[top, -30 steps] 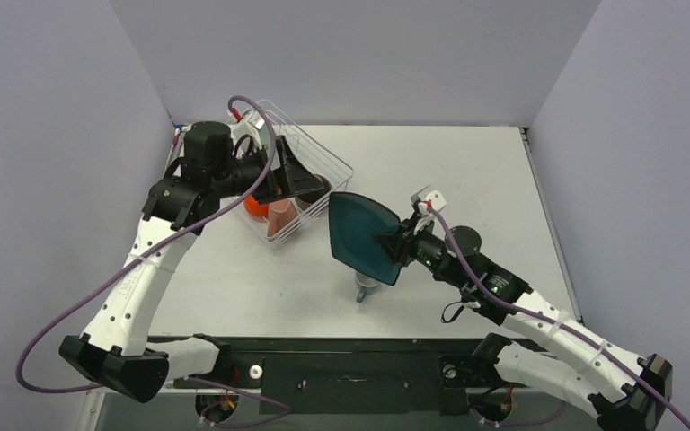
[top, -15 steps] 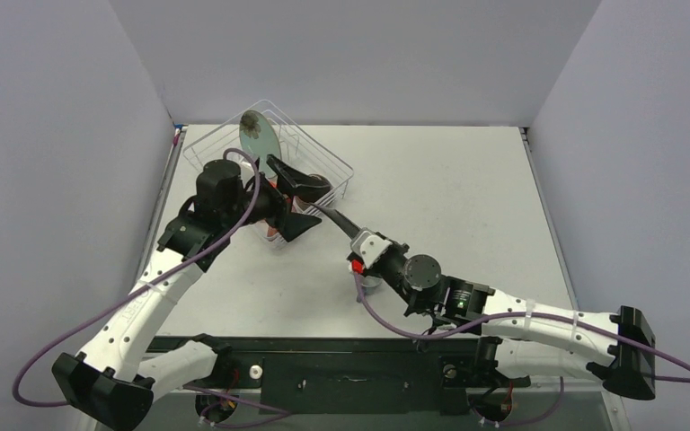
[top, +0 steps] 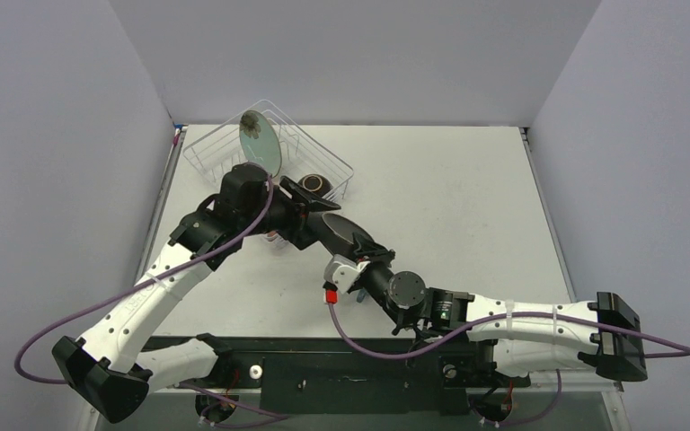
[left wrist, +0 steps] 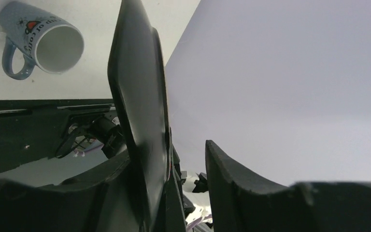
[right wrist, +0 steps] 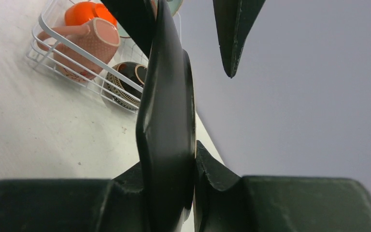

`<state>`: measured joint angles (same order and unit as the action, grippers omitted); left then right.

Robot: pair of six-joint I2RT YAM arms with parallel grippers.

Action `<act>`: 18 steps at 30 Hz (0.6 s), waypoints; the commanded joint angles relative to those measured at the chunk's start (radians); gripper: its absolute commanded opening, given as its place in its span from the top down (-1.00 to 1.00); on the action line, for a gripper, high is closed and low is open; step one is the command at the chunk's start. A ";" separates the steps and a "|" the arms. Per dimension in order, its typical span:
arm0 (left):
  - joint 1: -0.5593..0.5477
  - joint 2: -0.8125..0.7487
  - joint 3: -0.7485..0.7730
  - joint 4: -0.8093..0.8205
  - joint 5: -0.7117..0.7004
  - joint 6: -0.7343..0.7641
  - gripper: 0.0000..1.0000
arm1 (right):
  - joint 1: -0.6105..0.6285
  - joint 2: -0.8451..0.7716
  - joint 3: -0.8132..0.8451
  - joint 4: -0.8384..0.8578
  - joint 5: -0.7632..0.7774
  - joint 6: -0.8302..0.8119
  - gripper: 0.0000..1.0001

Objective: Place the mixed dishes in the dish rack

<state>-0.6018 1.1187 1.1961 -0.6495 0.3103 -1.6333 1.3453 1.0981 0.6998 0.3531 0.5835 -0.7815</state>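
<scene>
Dark-teal plate (right wrist: 166,111) pinched between right fingers (right wrist: 213,170).

I see my dark-teal rounded-square plate (right wrist: 166,121) as nr black edge-on. The grey-blue ceramic mug (left wrist: 38,41): white inside, red heart, dark lettering. In the thin white wire rack (right wrist: 53,32): pink mug (right wrist: 84,48), orange-red bowl (right wrist: 84,12), brown bowl w/ beige lines (right wrist: 125,84), pale-teal round plate w/ dark flower (top: 259,142).

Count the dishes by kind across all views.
Plates: 2, the round pale-teal plate and the dark-teal plate
Bowls: 2, the orange-red bowl and the brown bowl
Mugs: 2, the pink mug and the grey-blue mug
Total: 6
</scene>
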 commanded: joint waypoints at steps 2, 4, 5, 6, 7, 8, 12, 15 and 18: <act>-0.033 0.008 0.078 -0.075 -0.101 0.000 0.22 | 0.030 0.028 0.075 0.183 0.098 -0.147 1.00; -0.051 0.016 0.105 -0.120 -0.140 0.014 0.21 | 0.032 0.043 0.084 0.184 0.104 -0.158 1.00; -0.061 0.018 0.113 -0.134 -0.149 0.017 0.18 | 0.032 0.048 0.089 0.189 0.110 -0.161 1.00; -0.066 0.018 0.113 -0.136 -0.163 0.019 0.15 | 0.033 0.056 0.091 0.191 0.111 -0.170 1.00; -0.075 0.018 0.112 -0.136 -0.169 0.020 0.10 | 0.033 0.060 0.095 0.196 0.113 -0.172 1.00; -0.081 0.018 0.113 -0.136 -0.179 0.022 0.08 | 0.036 0.066 0.098 0.199 0.113 -0.177 1.00; -0.116 0.027 0.128 -0.139 -0.222 0.038 0.08 | 0.036 0.082 0.109 0.217 0.119 -0.193 1.00; -0.132 0.030 0.123 -0.135 -0.243 0.048 0.26 | 0.039 0.084 0.116 0.224 0.116 -0.200 1.00; -0.134 0.019 0.106 -0.075 -0.262 0.072 0.58 | 0.047 0.089 0.121 0.223 0.113 -0.207 1.00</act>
<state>-0.7273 1.1481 1.2728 -0.7948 0.1040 -1.5948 1.3720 1.1923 0.7391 0.4305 0.6830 -0.9371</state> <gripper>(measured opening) 0.327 0.160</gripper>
